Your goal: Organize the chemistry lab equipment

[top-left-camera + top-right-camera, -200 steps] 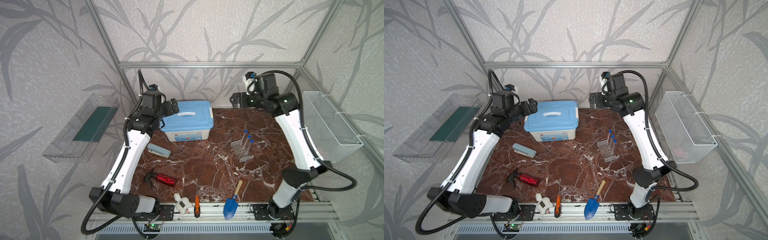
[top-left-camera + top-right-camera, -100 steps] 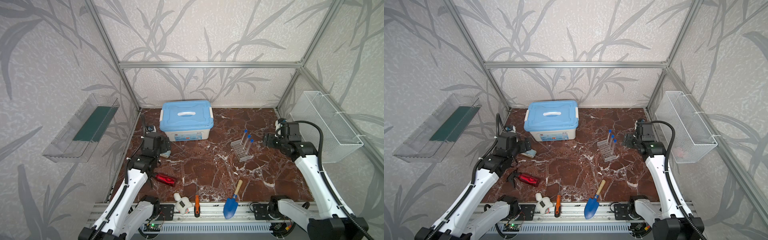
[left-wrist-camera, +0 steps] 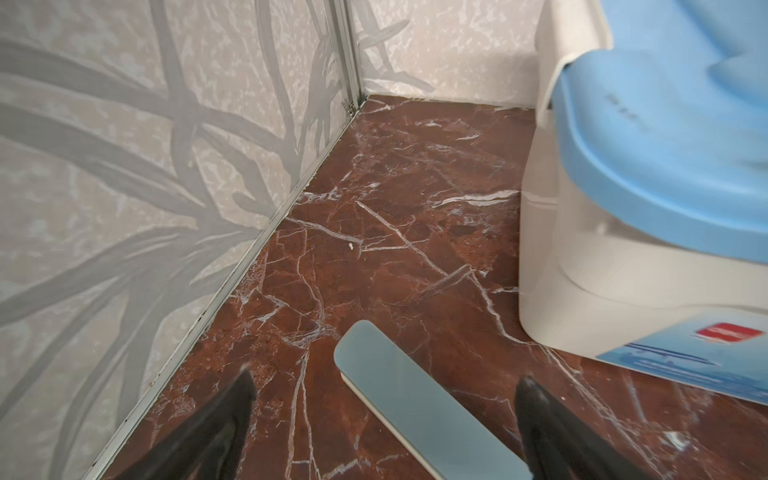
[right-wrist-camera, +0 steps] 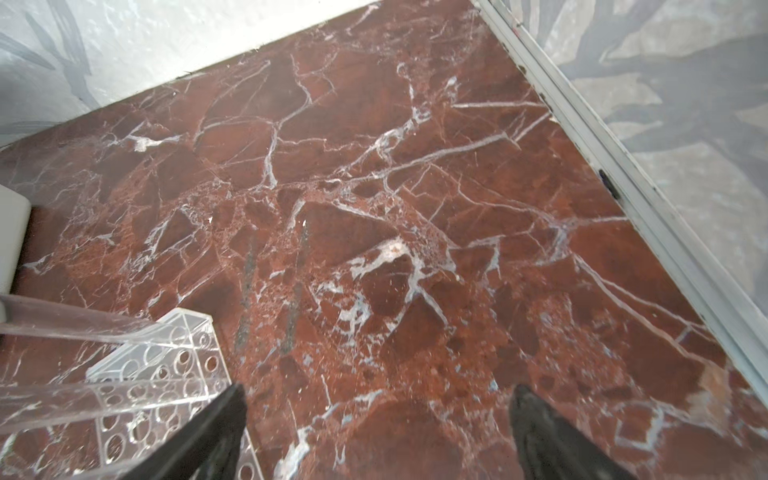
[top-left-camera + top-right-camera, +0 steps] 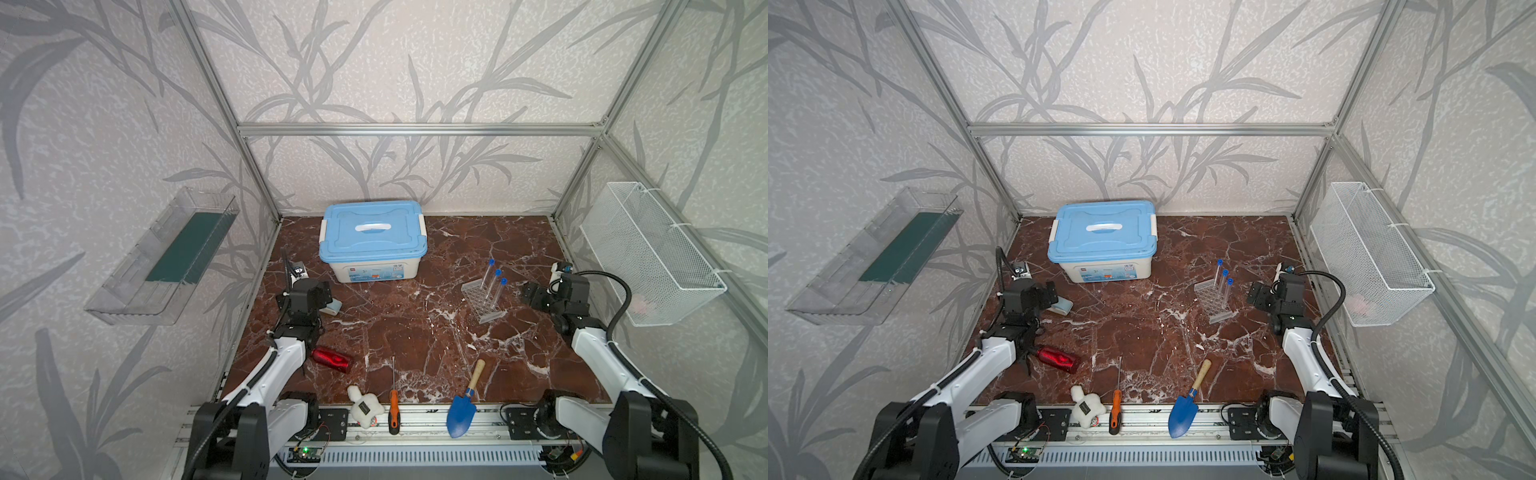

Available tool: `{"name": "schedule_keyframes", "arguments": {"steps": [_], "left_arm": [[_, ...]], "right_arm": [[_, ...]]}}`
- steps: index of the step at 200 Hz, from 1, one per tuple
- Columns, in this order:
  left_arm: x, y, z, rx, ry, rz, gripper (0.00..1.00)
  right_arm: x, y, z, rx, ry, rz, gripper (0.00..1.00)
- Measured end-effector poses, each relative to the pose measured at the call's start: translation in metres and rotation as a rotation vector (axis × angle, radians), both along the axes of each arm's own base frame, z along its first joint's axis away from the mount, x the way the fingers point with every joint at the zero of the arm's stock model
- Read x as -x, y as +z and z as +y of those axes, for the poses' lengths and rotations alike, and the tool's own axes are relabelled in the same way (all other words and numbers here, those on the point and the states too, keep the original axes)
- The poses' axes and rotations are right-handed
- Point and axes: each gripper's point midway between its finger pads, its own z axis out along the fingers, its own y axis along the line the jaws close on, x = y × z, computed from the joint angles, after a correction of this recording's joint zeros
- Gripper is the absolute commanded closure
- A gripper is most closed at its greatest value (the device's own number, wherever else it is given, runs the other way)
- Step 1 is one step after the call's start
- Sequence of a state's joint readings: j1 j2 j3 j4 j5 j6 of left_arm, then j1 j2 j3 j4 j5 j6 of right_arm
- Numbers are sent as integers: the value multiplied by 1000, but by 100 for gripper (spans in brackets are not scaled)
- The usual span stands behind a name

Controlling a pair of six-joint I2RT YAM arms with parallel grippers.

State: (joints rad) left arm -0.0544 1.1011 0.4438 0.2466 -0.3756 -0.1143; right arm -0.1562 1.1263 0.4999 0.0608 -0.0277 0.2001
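Three blue-capped test tubes [image 5: 493, 286] already stand in the clear grid rack [image 5: 473, 295], front-right of the blue-lidded storage box [image 5: 374, 232], and with the left claw [image 3: 386, 376] and right claw [image 4: 378, 388] both gaping wide, holding nothing, the tidying looks barely begun.

The right gripper [image 4: 380, 390] hangs over a red-brown marble tabletop [image 4: 415, 187] with white veins. Its two dark fingers [image 4: 216, 428] stand wide apart, and between them is only bare marble. Just beside one finger stands a clear rack [image 4: 166, 374] with rows of round holes. A long clear test tube [image 4: 75, 324] crosses above the rack; its cap is out of the picture. At the edge near the rack is a white rounded corner [image 4: 12, 237] of some object, too cut off to name. An aluminium rail [image 4: 623, 174] borders the marble, with grey-leaf wallpaper [image 4: 685, 83] behind.
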Motion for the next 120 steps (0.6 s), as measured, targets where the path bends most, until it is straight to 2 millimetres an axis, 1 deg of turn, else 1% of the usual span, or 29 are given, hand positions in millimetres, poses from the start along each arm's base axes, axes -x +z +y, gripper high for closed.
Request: {"name": "schedule_keyframes", "arguments": {"steps": [22, 33, 50, 72, 86, 112, 120], "left_arm": [[-17, -8, 4, 1, 1, -26, 1], [-23, -11, 4, 9, -5, -44, 1], [-32, -17, 7, 23, -11, -61, 1], [-39, -28, 12, 46, -22, -77, 1], [-40, -39, 12, 57, -37, -92, 1], [-36, -70, 3, 80, -90, -62, 1], [-38, -70, 1, 86, -106, -66, 1]], "right_arm": [[-10, -21, 2, -2, 17, -24, 4], [-15, -29, 5, 7, 33, -30, 3], [-24, -34, 20, 50, 94, -60, 2], [-35, -29, 36, 85, 155, -124, 2], [-43, -24, 37, 102, 162, -166, 2], [-49, -18, 42, 128, 185, -203, 1], [-50, -15, 45, 138, 199, -220, 0]]}}
